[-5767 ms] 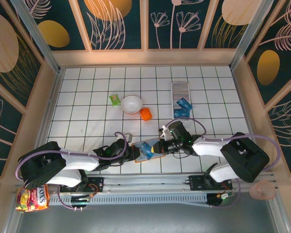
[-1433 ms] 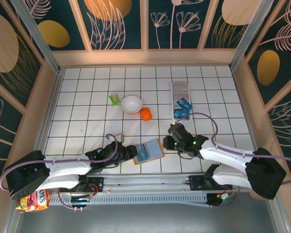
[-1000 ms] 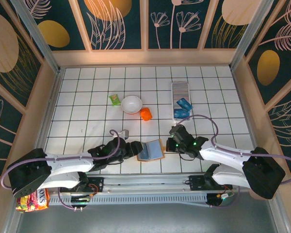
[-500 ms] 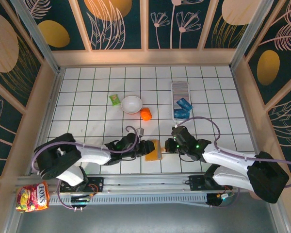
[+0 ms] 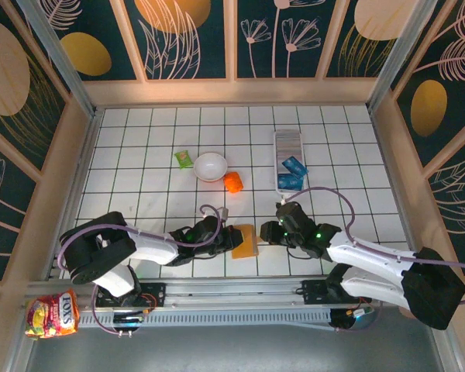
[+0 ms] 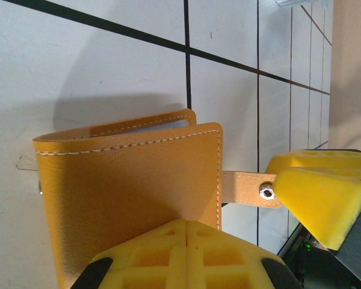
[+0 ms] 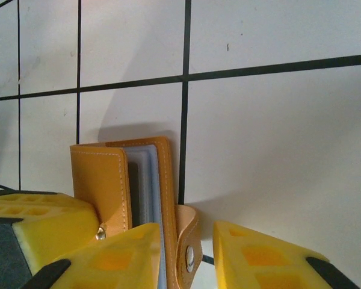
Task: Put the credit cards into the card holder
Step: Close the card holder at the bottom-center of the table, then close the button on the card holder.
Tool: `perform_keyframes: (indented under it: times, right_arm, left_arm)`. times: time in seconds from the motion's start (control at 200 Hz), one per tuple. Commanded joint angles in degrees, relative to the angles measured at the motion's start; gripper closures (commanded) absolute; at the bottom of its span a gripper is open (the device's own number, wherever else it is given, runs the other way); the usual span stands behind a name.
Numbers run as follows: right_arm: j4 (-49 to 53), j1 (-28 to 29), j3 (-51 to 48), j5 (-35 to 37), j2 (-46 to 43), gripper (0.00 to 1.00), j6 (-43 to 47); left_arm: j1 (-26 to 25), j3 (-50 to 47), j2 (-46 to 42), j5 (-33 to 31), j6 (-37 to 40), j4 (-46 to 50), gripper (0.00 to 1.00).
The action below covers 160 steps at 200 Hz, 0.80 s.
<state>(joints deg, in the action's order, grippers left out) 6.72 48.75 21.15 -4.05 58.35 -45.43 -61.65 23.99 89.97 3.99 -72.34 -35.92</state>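
Wallet (image 5: 246,242) folded since; holder (image 5: 287,139) keeps cards (image 5: 294,165) (two); left pincer (image 6: 186,236) closed, right pincer (image 7: 197,241) parted.

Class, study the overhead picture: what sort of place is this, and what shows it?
Probably a robot test cell, not a home: a white gridded table boxed in by patterned panels, a left arm and right arm mounted at its near edge, and small props like the white bowl and card holder.
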Motion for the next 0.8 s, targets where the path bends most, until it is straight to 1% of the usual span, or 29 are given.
perform_keyframes:
  times: [0.0, 0.105, 0.205, 0.29, 0.385, 0.495, 0.796]
  right_arm:
    - [2.0, 0.3, 0.0, 0.6, -1.5, 0.71, -0.1]
    - [2.8, 0.3, 0.2, 1.0, -1.4, 0.76, 0.1]
    - [2.3, 0.3, -0.1, 0.5, -1.1, 0.78, 0.0]
    - [2.0, 0.3, 0.0, 0.1, -0.5, 0.85, 0.0]
    - [1.7, 0.2, 0.0, -0.4, -0.1, 0.89, 0.0]
    - [1.4, 0.3, 0.0, -0.7, -0.2, 1.00, 0.0]
    - [0.8, 0.3, -0.1, -0.5, 0.1, 1.00, -0.4]
  left_arm:
    - [-0.4, 0.0, 1.5, -1.4, -0.3, 2.4, 1.00]
    - [-0.6, 0.3, 2.3, -1.4, -0.3, 2.1, 1.00]
    - [-0.7, 0.6, 2.6, -1.5, -0.2, 2.3, 1.00]
    - [-0.6, 0.6, 2.5, -1.5, 0.0, 2.6, 1.00]
    - [-0.6, 0.8, 1.3, -1.7, 0.4, 3.1, 1.00]
    - [-0.6, 1.5, -1.6, -3.6, 1.5, 7.2, 1.00]
    - [-0.6, -0.9, -11.7, -5.8, 1.8, 15.4, 1.00]
